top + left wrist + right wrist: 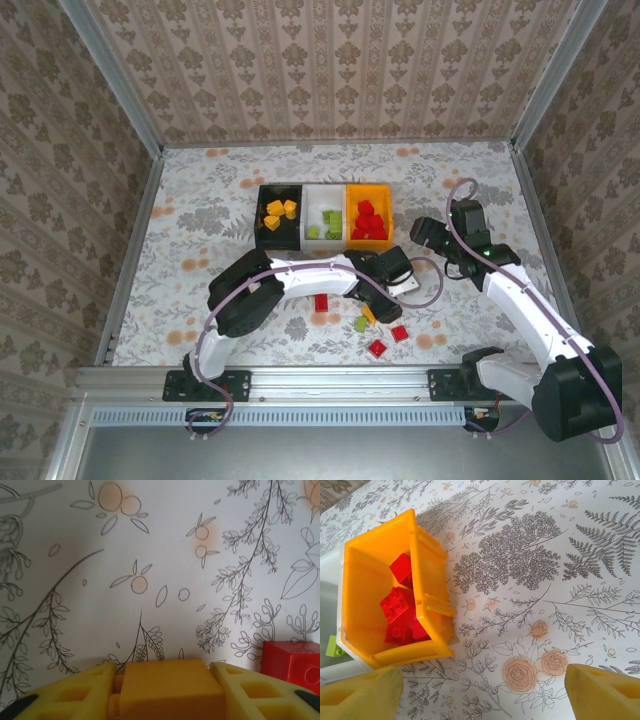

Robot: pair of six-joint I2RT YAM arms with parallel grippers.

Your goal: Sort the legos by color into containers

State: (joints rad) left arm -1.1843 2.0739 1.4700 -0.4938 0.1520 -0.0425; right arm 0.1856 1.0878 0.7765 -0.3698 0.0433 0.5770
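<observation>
1 yellow lego (170, 692) – between L gripper's fingers.

Two arms: white link shells (310, 272), black joint housings (575, 390), looping mauve-grey cables (200, 350), chunky yellow plastic fingers (75, 695) with rectangular cut-outs.
</observation>
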